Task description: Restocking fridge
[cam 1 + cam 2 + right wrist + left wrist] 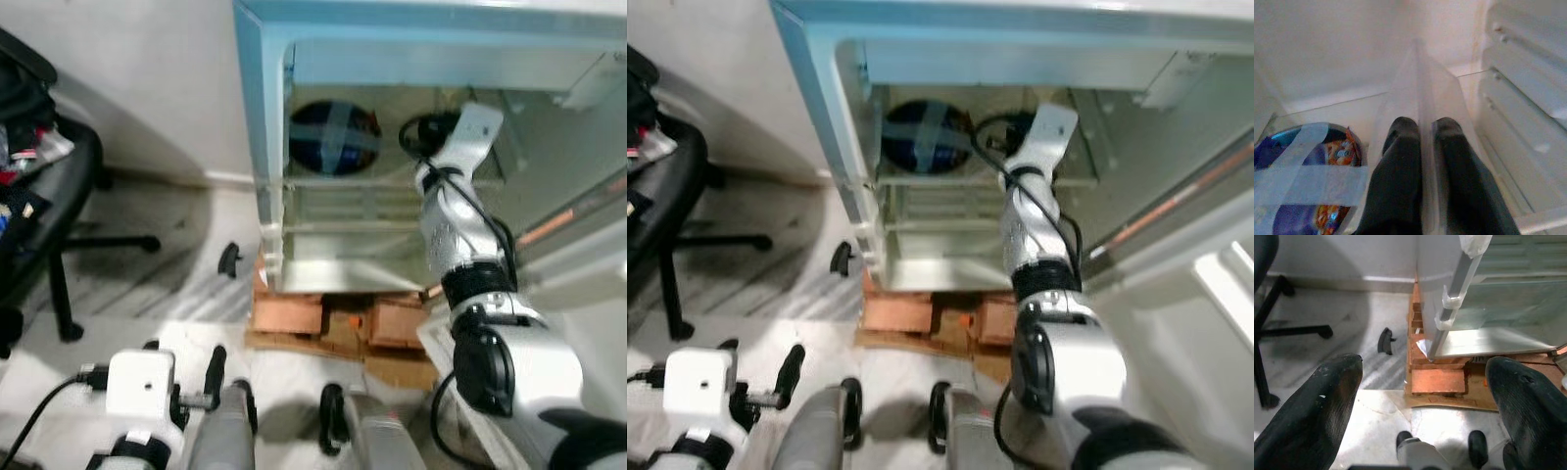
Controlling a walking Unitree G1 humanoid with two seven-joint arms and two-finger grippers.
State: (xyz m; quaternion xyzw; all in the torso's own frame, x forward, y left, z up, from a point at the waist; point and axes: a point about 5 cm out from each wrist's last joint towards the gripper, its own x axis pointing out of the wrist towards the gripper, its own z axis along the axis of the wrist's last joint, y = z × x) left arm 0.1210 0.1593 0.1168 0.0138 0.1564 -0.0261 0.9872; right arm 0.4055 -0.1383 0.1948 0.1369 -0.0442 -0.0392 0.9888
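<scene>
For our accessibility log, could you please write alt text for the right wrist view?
The right gripper, jaws shut on a clear plastic container, reaches over a glass fridge shelf, beside a round blue package crossed with pale tape.

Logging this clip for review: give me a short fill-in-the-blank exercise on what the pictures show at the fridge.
1. The right pincer is shut on a clear ____ container.
2. Beside it on the fridge shelf sits a blue ____-shaped package.
3. The left pincer, held well above the floor, is ____.
4. The fridge stands on ____.

Missing: plastic; round; open; bricks
</scene>
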